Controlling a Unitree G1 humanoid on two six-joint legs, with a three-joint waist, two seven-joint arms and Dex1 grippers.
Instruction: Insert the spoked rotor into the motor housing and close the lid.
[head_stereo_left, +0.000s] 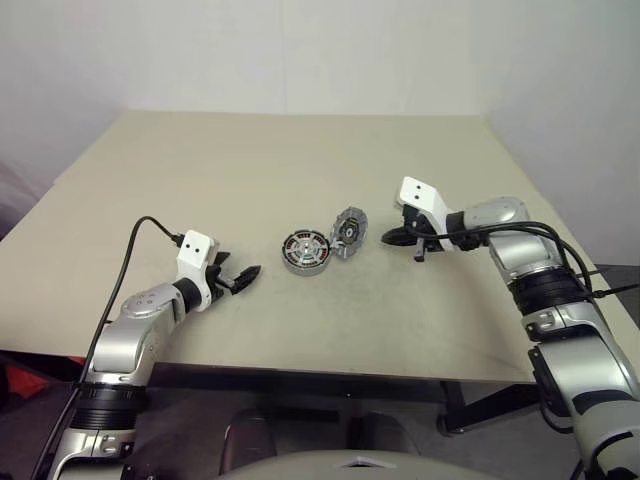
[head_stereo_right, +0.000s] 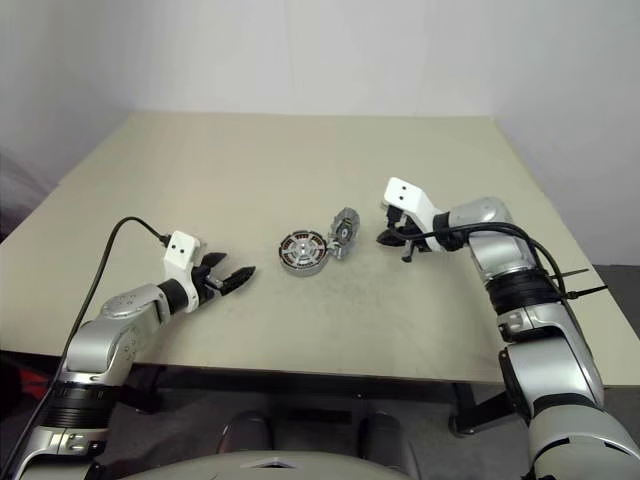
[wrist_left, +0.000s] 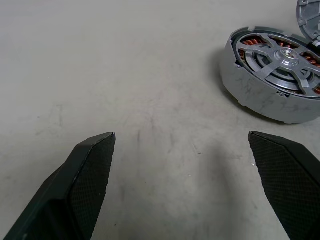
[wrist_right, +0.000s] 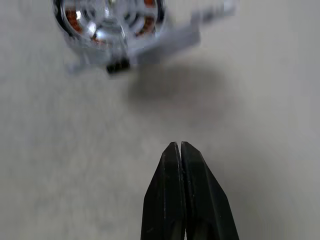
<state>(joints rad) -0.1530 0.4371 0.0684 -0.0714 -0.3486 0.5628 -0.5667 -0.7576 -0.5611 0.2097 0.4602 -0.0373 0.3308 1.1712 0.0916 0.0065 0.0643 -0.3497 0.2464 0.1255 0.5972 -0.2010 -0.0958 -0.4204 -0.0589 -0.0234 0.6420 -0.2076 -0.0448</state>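
My right claw (wrist_right: 180, 147) is pressed tight together, fingers flat against each other with nothing between them, hovering low over the table (head_stereo_left: 250, 170). Straight ahead of its tips, a little way off, sits the motor housing (head_stereo_left: 305, 252), copper windings showing, and the spoked rotor (wrist_left: 280, 57) already lies inside it. The lid (head_stereo_left: 349, 231) leans tilted against the housing's side nearer this claw, not flat. My left claw (wrist_left: 182, 150) is spread wide and empty, the housing ahead of it and toward its right finger, apart from both tips.
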